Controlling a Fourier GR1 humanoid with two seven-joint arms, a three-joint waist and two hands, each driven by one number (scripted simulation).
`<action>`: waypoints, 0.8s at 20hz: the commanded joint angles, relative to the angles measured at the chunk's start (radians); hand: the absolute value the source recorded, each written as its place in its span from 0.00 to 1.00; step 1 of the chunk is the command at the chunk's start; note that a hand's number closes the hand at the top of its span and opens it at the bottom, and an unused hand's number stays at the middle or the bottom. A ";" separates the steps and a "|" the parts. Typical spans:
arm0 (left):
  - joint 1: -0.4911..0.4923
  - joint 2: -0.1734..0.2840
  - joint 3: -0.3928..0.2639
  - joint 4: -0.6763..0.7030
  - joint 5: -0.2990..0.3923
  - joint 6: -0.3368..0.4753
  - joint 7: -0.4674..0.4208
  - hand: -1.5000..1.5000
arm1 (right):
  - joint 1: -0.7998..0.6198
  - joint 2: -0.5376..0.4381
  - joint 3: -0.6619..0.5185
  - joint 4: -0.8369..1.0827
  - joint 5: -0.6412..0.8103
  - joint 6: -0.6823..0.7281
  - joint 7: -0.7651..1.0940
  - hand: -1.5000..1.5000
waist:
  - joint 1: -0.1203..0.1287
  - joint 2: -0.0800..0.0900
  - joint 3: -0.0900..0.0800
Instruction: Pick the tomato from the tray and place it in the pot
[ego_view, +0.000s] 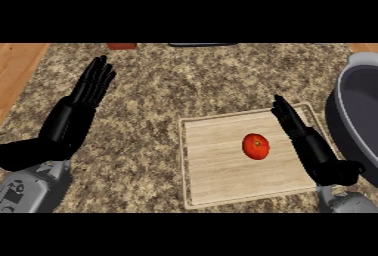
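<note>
While its fingers (286, 114) stretch out straight and close together, clamped on nothing, the right hand (306, 137) hangs edge-on above the right part of the wooden tray (214, 180), fingertips pointing away from the robot toward the tray's far rim. Just left of that hand, apart from it, the red tomato (256, 146) lies on the tray's pale boards, the only thing the tray holds, a little right of its middle. Right of the hand, at the view's edge, stands the grey pot (353, 107), cut off by the frame; as much of its dark inside as shows holds nothing. Well away at the left, the left hand (83, 102) rests open over the speckled counter (148, 100), fingers straight and pointing upward, touching nothing.
</note>
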 joint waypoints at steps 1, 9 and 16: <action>-0.036 0.035 0.052 0.004 -0.020 0.028 0.056 0.50 | -0.049 -0.011 -0.090 0.065 -0.037 0.024 -0.049 1.00 | 0.019 0.029 -0.040; 0.065 0.001 0.142 0.097 -0.002 0.206 0.189 0.50 | -0.081 -0.147 -0.273 0.321 0.210 -0.218 -0.194 0.00 | 0.044 0.042 -0.038; 0.098 0.018 0.200 0.069 -0.004 0.175 0.238 0.50 | -0.067 -0.058 -0.280 0.330 0.173 -0.107 -0.508 0.00 | 0.014 0.028 -0.042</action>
